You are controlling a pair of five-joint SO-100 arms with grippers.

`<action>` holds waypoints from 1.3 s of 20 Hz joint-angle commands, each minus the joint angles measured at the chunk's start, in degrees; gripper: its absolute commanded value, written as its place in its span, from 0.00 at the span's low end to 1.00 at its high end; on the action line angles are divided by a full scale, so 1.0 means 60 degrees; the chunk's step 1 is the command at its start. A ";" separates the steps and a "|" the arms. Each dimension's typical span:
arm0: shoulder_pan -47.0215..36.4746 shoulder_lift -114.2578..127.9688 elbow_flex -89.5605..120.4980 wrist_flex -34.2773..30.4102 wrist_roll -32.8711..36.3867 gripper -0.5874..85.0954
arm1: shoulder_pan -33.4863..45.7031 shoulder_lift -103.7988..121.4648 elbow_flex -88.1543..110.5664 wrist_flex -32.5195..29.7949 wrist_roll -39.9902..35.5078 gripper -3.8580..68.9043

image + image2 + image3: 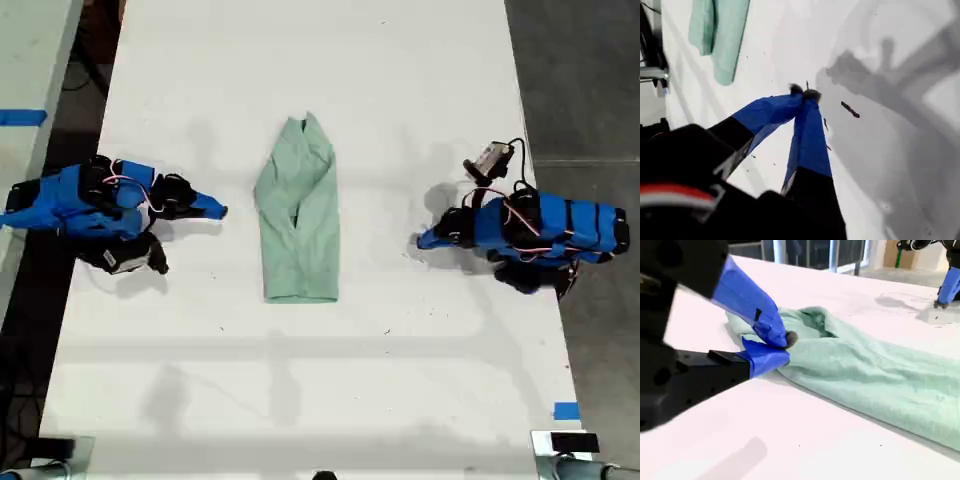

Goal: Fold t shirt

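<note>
T shirt [298, 215]: pale mint green and wrinkled, lying in the middle of the white table [400, 380]. It is folded into a long narrow strip, pointed at the end toward the exterior view's top and squared off at the other end.
Shirt surface: flat against the tabletop, with a lengthwise crease where the two sides overlap.
My second gripper [220, 210]: on the exterior view's left, pointing at the shirt. In its wrist view the blue-taped jaws sit narrow with nothing between them, and the tip [785, 347] is just short of the shirt's edge [880, 375].
My first gripper [422, 240]: on the exterior view's right, further from the cloth. Its jaw tips are pressed together [805, 93] low over bare table and hold nothing. The shirt [720, 35] shows well apart from them.
Blue tape [566, 410]: a small piece at the table's edge, low on the exterior view's right.
</note>
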 commanded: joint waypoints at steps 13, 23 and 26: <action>0.1128 -0.9126 -0.5859 -0.1040 0.0293 0.18 | -0.0908 -0.7690 -0.5361 -0.1362 0.1260 0.12; 0.2900 -1.8076 -1.2319 -0.0908 -0.1128 0.28 | -0.1816 -1.8794 -1.5659 -0.0674 0.0352 0.28; 0.2915 -1.8662 -1.2349 -0.1069 -0.1230 0.27 | -0.1875 -2.0288 -1.6626 -0.0762 0.0278 0.29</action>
